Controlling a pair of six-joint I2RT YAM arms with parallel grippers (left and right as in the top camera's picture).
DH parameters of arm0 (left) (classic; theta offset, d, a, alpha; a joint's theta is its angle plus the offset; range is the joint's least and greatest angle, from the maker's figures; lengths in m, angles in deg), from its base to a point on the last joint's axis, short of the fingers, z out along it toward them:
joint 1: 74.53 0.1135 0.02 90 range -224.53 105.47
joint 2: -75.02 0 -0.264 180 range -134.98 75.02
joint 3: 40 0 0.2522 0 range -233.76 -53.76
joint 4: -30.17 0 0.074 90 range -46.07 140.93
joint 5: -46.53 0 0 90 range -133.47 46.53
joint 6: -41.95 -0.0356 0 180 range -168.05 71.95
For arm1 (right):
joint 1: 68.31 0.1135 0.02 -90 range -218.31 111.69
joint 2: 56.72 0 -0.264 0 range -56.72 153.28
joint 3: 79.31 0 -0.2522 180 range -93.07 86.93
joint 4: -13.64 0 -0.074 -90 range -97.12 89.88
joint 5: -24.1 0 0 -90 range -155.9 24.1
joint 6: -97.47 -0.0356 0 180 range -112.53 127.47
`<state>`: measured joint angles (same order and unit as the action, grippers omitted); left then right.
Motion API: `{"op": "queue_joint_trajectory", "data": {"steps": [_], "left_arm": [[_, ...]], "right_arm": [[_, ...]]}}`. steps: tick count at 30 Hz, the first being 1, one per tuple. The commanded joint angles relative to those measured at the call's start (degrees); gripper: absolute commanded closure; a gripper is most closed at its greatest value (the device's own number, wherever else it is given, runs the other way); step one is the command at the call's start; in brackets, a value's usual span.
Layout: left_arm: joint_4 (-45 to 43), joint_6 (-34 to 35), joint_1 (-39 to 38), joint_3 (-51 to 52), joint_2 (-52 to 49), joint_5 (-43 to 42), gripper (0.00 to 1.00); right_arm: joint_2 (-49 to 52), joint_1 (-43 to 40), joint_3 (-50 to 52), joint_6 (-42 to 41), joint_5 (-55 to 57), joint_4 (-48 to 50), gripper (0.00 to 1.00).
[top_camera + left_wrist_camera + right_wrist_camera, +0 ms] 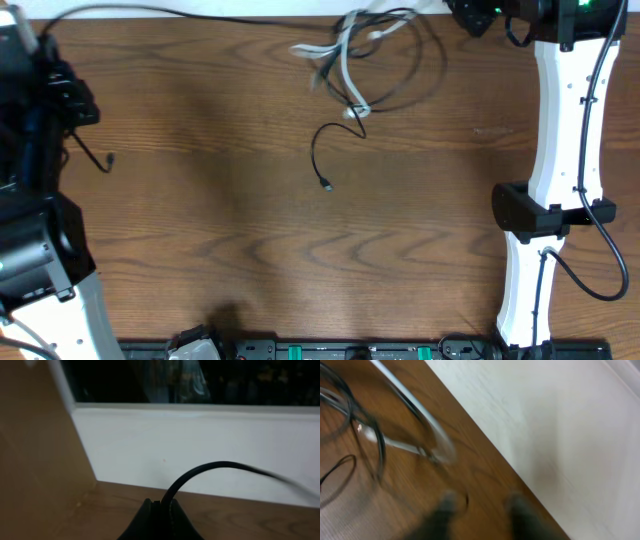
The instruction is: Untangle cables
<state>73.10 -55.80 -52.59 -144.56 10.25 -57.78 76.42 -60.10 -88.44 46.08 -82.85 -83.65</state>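
My left gripper is clamped shut on the black cable at the far-left corner of the table, and the cord runs from my fingers along the far edge toward the tangle. The tangle is in mid-air near the far edge, right of centre. There the white cable is folded in a few loops with black loops around and across it, and one black tail drops toward the middle of the table, ending in a small plug. My right gripper hovers by the far edge just right of the tangle. Its view is smeared, but the two fingers stand apart with bare wood between them, so I read it as open and holding nothing. The step, as I judge it, is to draw the black cord free of the white one. To do it well I'd use the left grip as an anchor and bring the right down on the white cable alone, on a stretch no black crosses (not the small knot at the near end of the bundle, where I'd pinch both). Then I'd pull slowly along the far edge, low over the table, watching that the loops slide open rather than cinch. If the knot tightens, I'd slacken and feed the plug back through.
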Motion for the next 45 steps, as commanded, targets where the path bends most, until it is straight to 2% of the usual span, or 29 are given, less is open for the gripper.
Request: {"op": "queue_joint_trajectory", "data": {"steps": [1,3,5,7,8,10,11,12,13,14,15,17,19,21,25,28,29,34,43,45], "left_arm": [[-0.02,-0.52,1.25,-2.73,0.44,-0.31,0.92],[0.39,-0.55,1.27,-2.86,0.42,-1.75,0.92],[0.66,-0.28,1.25,-2.86,0.37,-5.01,0.92],[0.55,0.42,1.25,-2.86,0.11,-8.81,0.92],[0.37,1.16,1.25,-2.89,0.0,-10.62,0.92],[0.31,1.9,1.22,-2.89,-0.37,-12.66,0.92],[0.35,2.45,0.98,-2.89,-0.57,-13.16,0.92],[0.37,2.56,0.57,-2.89,-0.76,-14.01,0.92],[0.35,2.56,0.09,-2.89,-1.01,-14.75,0.92],[0.35,2.67,-0.7,-2.89,-1.2,-15.34,0.92],[0.37,2.75,-1.31,-2.91,-1.4,-15.3,0.92],[0.63,2.75,-3.13,-2.93,-1.88,-15.28,0.92],[1.07,2.73,-4.72,-2.93,-2.51,-15.28,0.84],[1.95,2.73,-6.05,-2.93,-3.5,-15.26,0.83],[3.63,2.73,-7.89,-2.93,-5.62,-15.28,0.92],[3.56,2.69,-9.66,-2.93,-6.49,-15.19,0.92],[3.63,2.67,-10.47,-2.93,-6.8,-14.47,0.92],[7.19,2.21,-11.41,-2.93,-8.09,-10.51,0.76],[10.54,3.45,-11.41,-2.82,-14.03,-10.01,0.75],[14.75,5.6,-11.41,-2.8,-16.31,-6.71,0.75]], "right_arm": [[-0.48,-0.59,0.11,-0.46,-0.76,-0.28,0.17],[-0.48,-0.48,0.11,-0.42,-2.29,-0.76,0.05],[-0.48,-0.2,0.28,-0.44,-4.0,-1.22,0.05],[-0.48,0.24,0.46,-0.44,-6.27,-1.73,0.2],[-0.44,0.61,0.72,-0.44,-7.32,-1.92,0.34],[-0.39,1.49,1.03,-0.42,-8.11,-2.51,0.46],[-0.37,2.05,1.27,-0.37,-8.09,-2.8,0.48],[-0.37,2.82,1.77,-0.02,-8.09,-2.95,0.44],[-0.37,3.54,2.32,0.39,-8.09,-2.95,0.34],[-0.37,4.55,3.08,1.29,-8.09,-2.89,0.21],[-0.37,5.31,3.8,1.81,-8.09,-2.78,0.01],[-0.37,6.64,5.16,2.38,-8.2,-2.34,0.01],[-0.37,7.69,6.43,3.48,-9.6,-1.84,0.01],[-0.37,8.52,7.54,4.35,-13.16,-0.9,0.01],[-0.37,9.27,8.63,4.31,-15.39,0.7,0.01],[-0.37,9.16,9.07,4.31,-14.64,0.61,0.01],[-0.37,9.03,9.09,4.31,-14.21,0.59,0.01],[-0.37,8.76,9.09,4.33,-13.42,-0.09,0.01],[-0.37,8.59,9.09,2.45,-12.52,4.81,0.01],[-0.37,8.17,9.09,1.66,-12.26,7.1,0.01]]}}
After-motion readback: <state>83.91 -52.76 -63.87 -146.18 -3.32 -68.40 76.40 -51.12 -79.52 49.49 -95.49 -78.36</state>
